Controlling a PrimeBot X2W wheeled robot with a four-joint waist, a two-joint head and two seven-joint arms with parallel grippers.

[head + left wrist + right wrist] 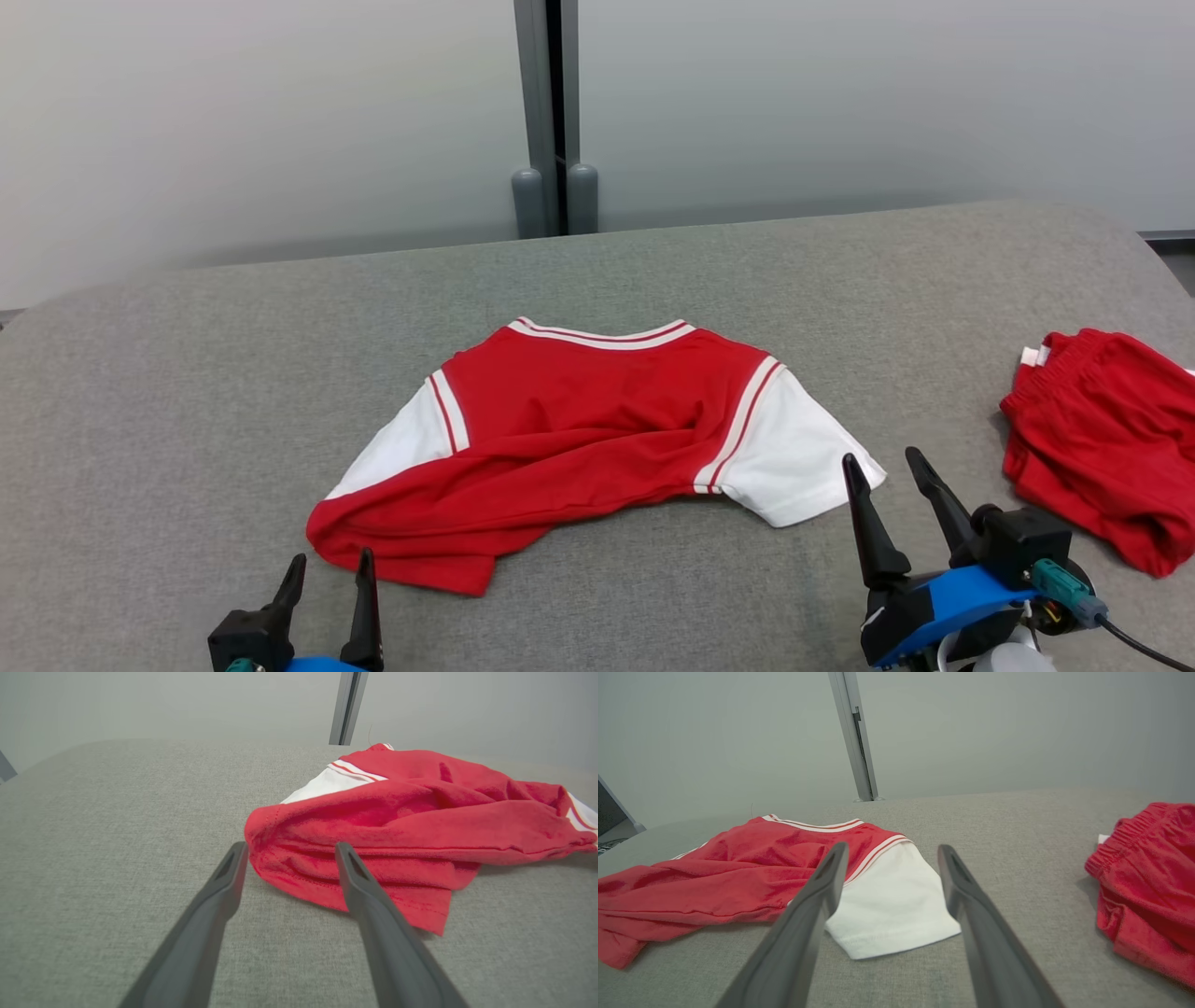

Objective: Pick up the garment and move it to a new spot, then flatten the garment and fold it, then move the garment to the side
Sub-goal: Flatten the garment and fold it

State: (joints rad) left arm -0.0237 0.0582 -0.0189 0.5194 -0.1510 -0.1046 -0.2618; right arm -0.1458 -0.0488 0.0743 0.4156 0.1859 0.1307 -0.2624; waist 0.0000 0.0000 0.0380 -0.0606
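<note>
shirt (597,439): mid-table (187,373), long axis left–right | left claw (332,556): spread, empty, bunched hem (401,551) just ahead | right claw (880,456): spread, empty, white sleeve (794,467) just ahead

head camera looks forward and down from above and behind the left gripper (332,555) and right gripper (879,455). each wrist camera sits low behind its own fingers (219,891), near the shirt (579,420) just ahead, which all three views share.
</note>
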